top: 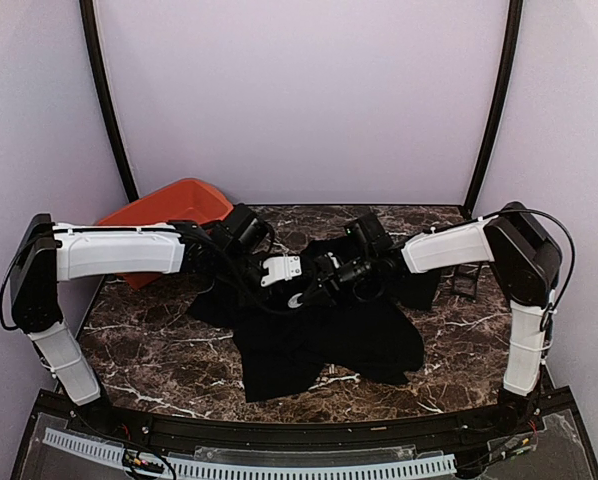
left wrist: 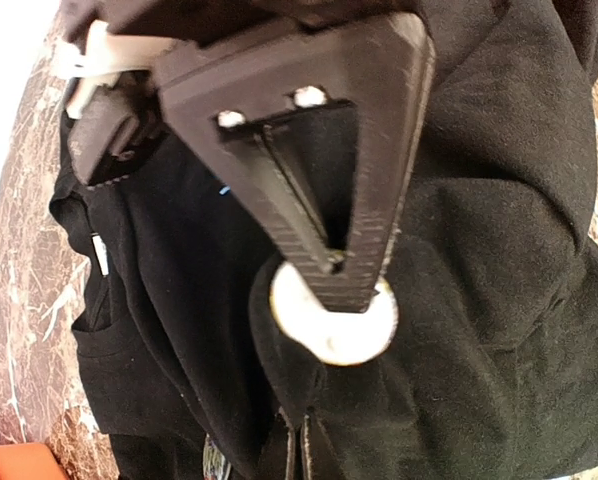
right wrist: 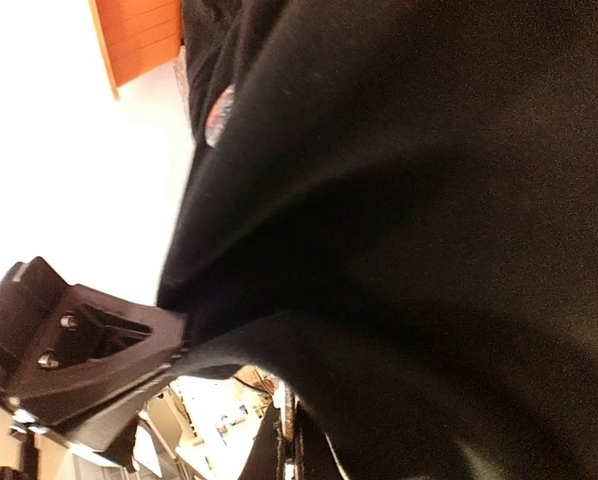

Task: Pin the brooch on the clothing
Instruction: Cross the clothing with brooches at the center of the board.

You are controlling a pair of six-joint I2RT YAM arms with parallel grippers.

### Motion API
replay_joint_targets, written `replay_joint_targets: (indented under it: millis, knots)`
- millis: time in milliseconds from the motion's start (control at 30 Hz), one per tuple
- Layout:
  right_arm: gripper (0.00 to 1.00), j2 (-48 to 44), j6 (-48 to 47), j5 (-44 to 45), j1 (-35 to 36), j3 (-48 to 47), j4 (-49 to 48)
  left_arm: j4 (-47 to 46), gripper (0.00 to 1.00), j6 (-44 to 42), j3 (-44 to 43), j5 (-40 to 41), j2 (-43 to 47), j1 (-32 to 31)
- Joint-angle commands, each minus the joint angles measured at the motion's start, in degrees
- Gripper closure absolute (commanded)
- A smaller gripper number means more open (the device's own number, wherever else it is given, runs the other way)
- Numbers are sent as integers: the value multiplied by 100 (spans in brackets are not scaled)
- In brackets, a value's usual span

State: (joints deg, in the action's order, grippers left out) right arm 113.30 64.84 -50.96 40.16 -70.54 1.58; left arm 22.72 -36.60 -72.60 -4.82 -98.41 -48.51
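The clothing [top: 319, 345], a black T-shirt, lies crumpled on the marble table, and both arms meet over its upper middle. In the left wrist view my left gripper [left wrist: 301, 450] is shut on a raised fold of the shirt [left wrist: 499, 300]. Just above it, my right gripper [left wrist: 339, 285] comes down from the top, shut on the brooch [left wrist: 339, 338]. The brooch is a pale round disc with a gold rim, held flat against the fabric. In the right wrist view black cloth [right wrist: 429, 200] fills most of the frame. There the right gripper [right wrist: 294, 440] shows shut at the bottom edge, and the left gripper [right wrist: 174, 340] pinches the cloth at the left.
An orange bin [top: 169, 210] stands at the back left, behind the left arm. A small black case [top: 466, 282] sits by the right arm's elbow. Bare marble table [top: 149, 350] shows in front of the shirt and to its left.
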Motion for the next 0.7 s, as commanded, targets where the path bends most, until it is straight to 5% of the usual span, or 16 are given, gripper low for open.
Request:
replay_joint_targets:
  millis: [0,667]
  knots:
    - [100,-211,232,-134,-59,82,-412,131,99,-40,123,79,165,-111]
    - [100,-113,988,-599,-111,576,-1587,97,99,-172,223,291,217,-290]
